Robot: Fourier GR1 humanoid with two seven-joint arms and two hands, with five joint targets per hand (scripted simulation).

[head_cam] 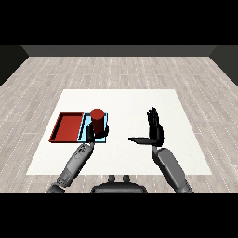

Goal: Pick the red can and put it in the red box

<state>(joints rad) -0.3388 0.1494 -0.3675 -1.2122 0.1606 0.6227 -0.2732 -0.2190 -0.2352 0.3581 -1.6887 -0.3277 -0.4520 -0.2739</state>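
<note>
A red can [97, 121] stands upright over the light blue tray [105, 138], at the left of the table. My left hand [89, 134] is at the can's near left side with its fingers curled round the can's lower part. The red tray [68, 127] lies directly left of the blue one and holds nothing. My right hand [155, 129] is well right of the can, above the middle of the table, fingers straight and pointing away, thumb stretched out to the left.
The white table [139, 102] stretches wide behind and to the right of the trays. Its left edge runs close to the red tray. Grey plank floor surrounds it.
</note>
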